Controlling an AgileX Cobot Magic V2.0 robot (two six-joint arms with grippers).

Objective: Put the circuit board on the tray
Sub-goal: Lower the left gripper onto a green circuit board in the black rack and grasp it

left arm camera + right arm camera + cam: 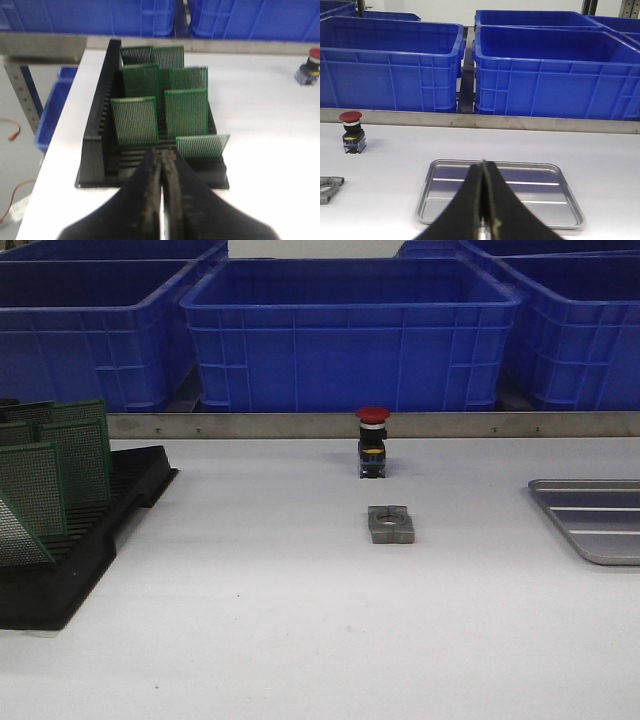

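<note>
The circuit boards [134, 120] stand upright in the black slotted rack [97, 125], held apart by its slots. The left gripper [162, 165], jaws pressed together and empty, faces them. The right gripper [484, 185], likewise closed, hovers over the bare tray [445, 172].

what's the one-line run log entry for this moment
left hand: shut, empty, at rack | right hand: shut, empty, at tray | boards: in rack | tray: bare
</note>
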